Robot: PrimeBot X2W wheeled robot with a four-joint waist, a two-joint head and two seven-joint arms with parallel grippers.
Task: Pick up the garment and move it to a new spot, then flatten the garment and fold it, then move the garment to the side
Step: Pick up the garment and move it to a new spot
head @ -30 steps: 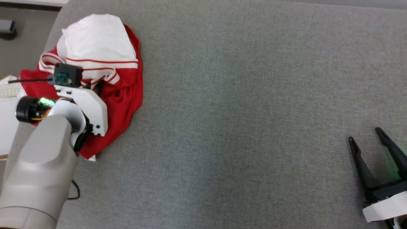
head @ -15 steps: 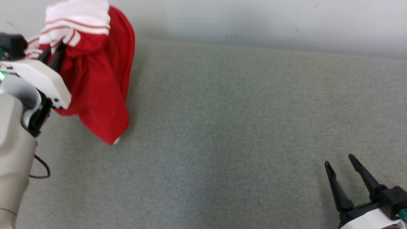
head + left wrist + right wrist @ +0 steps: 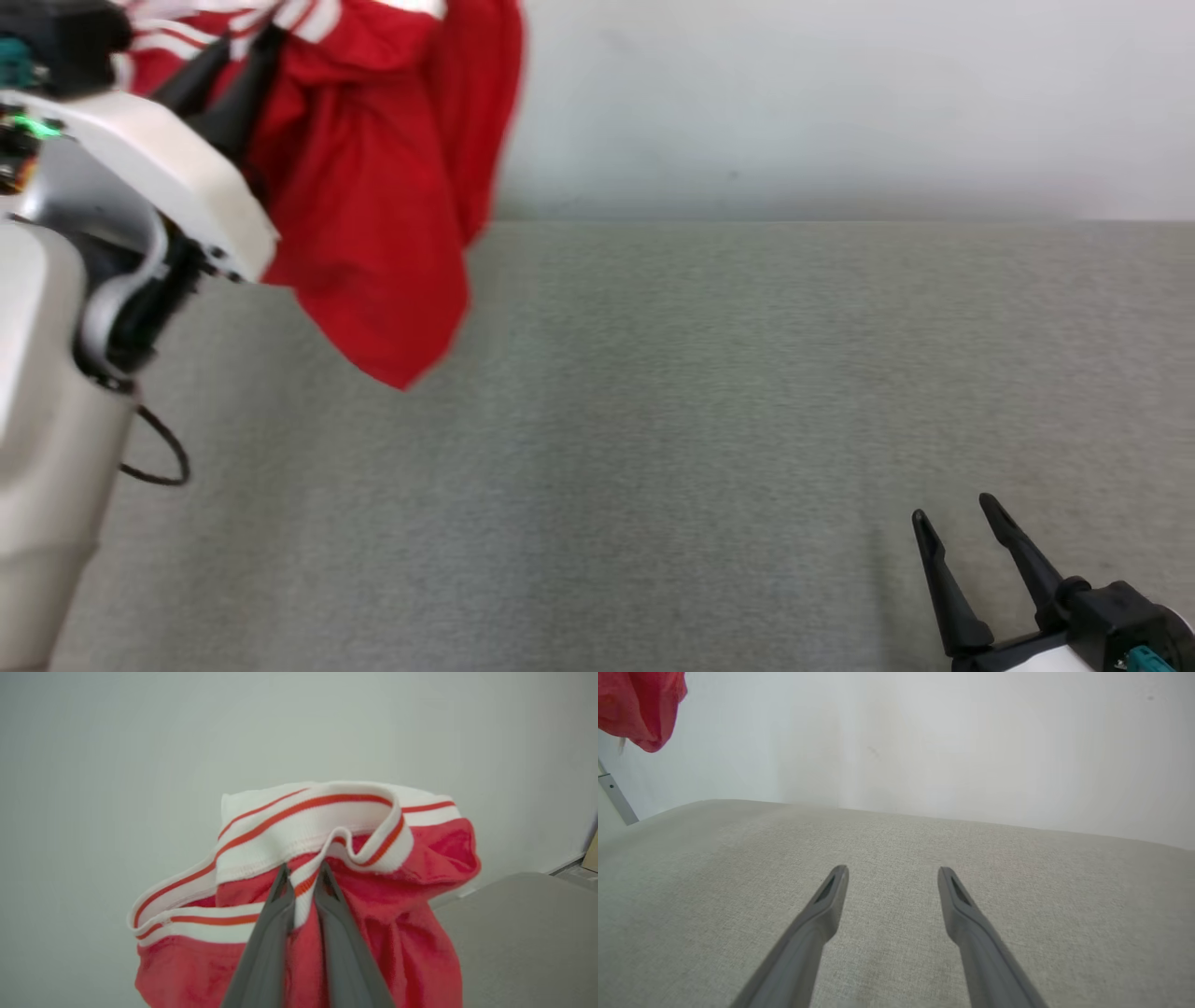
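Over at ten o'clock, the left gripper [image 3: 302, 873] was pinched tight on the garment [image 3: 373, 205]. Its two dark fingers nipped a small fold of the white, red-striped band and little else. The red cloth hung bunched below that one hold, clear of the grey padded surface [image 3: 700, 420], with its lowest corner dangling towards the middle.

That thin bite was what worried me. All the weight hung from a sliver of ribbed trim, so a quick swing or a sudden stop might have worked the band out from between the fingers. The garment would then have dropped in a heap wherever it happened to be. The blur along the cloth's edge suggested it was swaying, which made that more likely.

If it were lowered as it hung, I reckoned the trailing corner would touch first and tuck under. The garment would land crumpled and be harder to flatten.

A black cable loop [image 3: 163, 457] drooped beside the left forearm at about eight o'clock. It looked as if it could snag on a wide sweep.

Down at five o'clock, the right gripper [image 3: 954, 509] sat with its fingers spread and holding nothing. It was well apart from the garment, too far to catch a slip.
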